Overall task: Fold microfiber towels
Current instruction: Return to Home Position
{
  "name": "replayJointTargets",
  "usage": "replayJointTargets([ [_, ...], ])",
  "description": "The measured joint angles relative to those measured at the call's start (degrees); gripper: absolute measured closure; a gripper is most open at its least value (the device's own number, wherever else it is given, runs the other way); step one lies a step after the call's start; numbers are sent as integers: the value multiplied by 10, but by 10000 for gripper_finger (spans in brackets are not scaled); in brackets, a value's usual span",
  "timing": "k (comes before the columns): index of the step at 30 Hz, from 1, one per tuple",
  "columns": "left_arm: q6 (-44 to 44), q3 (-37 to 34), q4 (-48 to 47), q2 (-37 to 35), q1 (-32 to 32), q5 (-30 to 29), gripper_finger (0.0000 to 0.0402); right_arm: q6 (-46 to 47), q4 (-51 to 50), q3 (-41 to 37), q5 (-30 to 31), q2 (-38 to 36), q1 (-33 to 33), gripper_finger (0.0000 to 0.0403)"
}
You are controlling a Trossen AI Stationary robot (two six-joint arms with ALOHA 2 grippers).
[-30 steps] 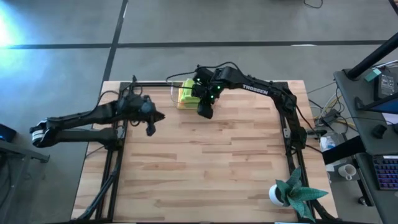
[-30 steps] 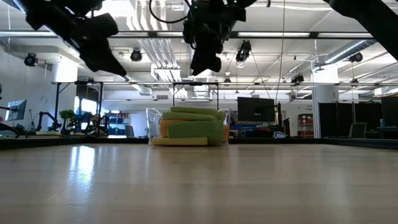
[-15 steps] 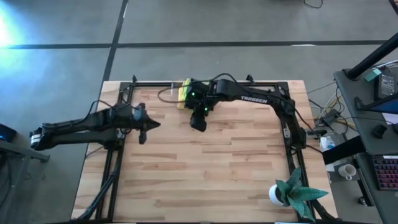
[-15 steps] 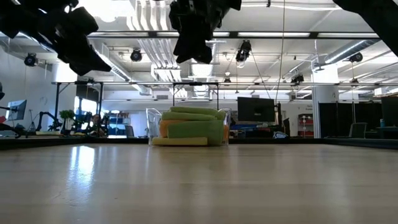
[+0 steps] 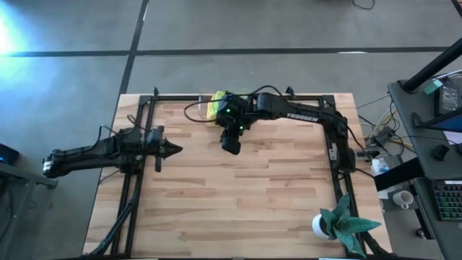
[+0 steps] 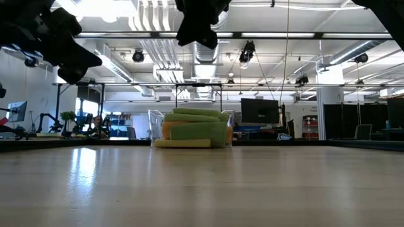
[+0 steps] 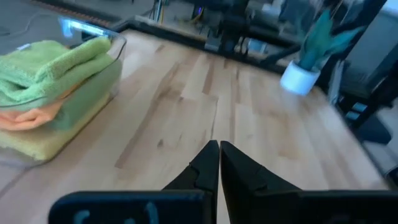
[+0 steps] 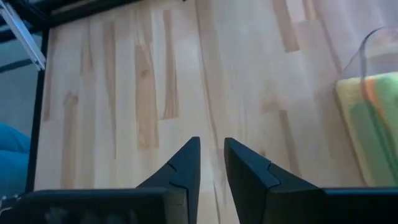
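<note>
The microfiber towels lie folded in a stack inside a clear plastic bin at the table's far middle: lime green on top, then orange, more green, and yellow at the bottom. The left wrist view shows the stack of towels too. My left gripper hovers shut over the table's left part, away from the bin. My right gripper hangs above the table just on the near side of the bin, its fingers a narrow gap apart with nothing between them.
A teal spiky plant in a white pot stands at the table's near right corner. A black frame runs along the table's far and side edges. Bare wooden table spreads across the middle and near side.
My left gripper has drawn back toward the table's left edge and sunk a little. My right gripper has moved away from the bin toward the near-left and risen. The towels and the bin have stayed put.
</note>
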Motion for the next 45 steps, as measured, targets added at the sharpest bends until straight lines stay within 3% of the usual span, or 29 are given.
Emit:
replayJointTargets([
  [14,-21,-65,11,-146,-1,-16,402,5,7,0,43,-87,-1,340],
  [28,-49,-141,170,-126,-1,-31,401,-29,-30,-1,47,-188,-1,340],
  [33,-51,-149,178,-122,-1,-36,401,-69,-52,-10,46,-217,-1,340],
  [39,-50,-149,178,-117,-1,-37,401,-95,-83,-94,47,-278,-1,340],
  [45,-50,-150,178,-118,-1,-38,401,-95,-23,-262,47,-395,-1,340],
])
